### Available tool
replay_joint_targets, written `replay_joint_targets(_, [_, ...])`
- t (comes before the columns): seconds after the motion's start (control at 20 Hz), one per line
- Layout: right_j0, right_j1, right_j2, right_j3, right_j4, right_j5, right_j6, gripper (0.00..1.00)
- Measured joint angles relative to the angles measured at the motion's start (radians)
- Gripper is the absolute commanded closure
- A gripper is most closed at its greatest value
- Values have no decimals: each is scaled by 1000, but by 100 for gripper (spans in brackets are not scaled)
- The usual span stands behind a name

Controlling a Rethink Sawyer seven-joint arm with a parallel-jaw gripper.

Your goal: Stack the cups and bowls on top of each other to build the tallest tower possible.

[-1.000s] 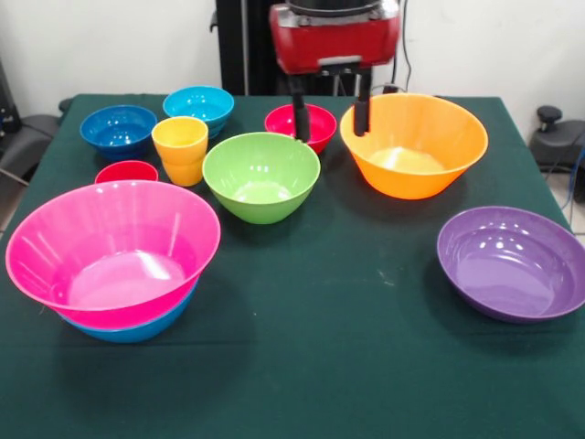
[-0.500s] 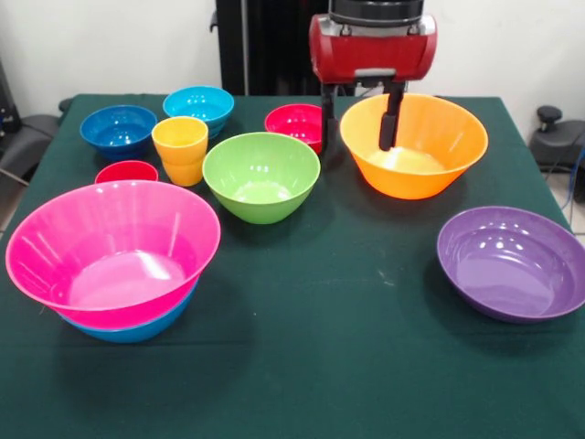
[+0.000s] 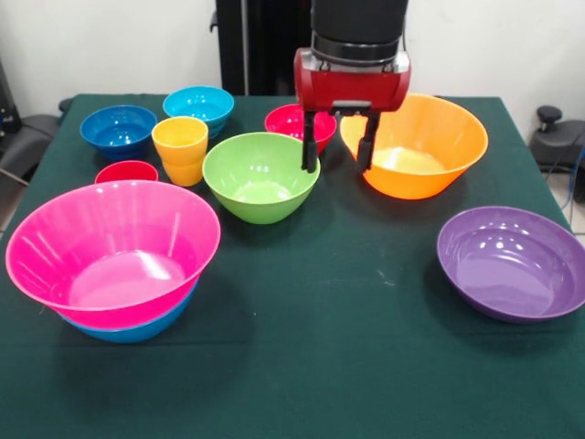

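Currently the claw (image 3: 337,153) is seen with its two dark fingers spread apart and nothing pinched between them, hanging well above the table (image 3: 347,366) in the gap between the green bowl (image 3: 261,176) and the orange bowl (image 3: 416,144). One finger lies against the green bowl's rim as seen from the front, the other close to the near wall of the orange bowl; whether either is actually touched cannot be told from this single view.

From the claw, the orange bowl lies at about 3 o'clock, the green bowl at 9 o'clock, and the small red bowl (image 3: 294,121) at roughly 11 o'clock, just behind. The beginnings of the tower are found well apart at 8 o'clock: the pink bowl (image 3: 111,251) is nested in a blue bowl (image 3: 137,329) at the table's near left. The purple bowl (image 3: 512,262) rests alone at 4 o'clock. Farther off, at 10 o'clock, the yellow-orange cup (image 3: 181,149), a low red cup (image 3: 126,172), the dark blue bowl (image 3: 118,128) and the light blue bowl (image 3: 198,104) are grouped together.

The coming move is judged to turn on which rim is straddled: both bowls are about equally near, so a small sideways shift would settle it, one finger inside and one outside the chosen wall.
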Motion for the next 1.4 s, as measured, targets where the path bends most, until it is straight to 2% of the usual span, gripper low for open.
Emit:
replay_joint_targets(0.65, [74, 16, -89, 7, 13, -18, 0, 0])
replay_joint_targets(1.05, [89, 18, -107, 7, 31, -18, 0, 0])
replay_joint_targets(1.4, [118, 64, -131, 7, 68, -34, 20, 0])
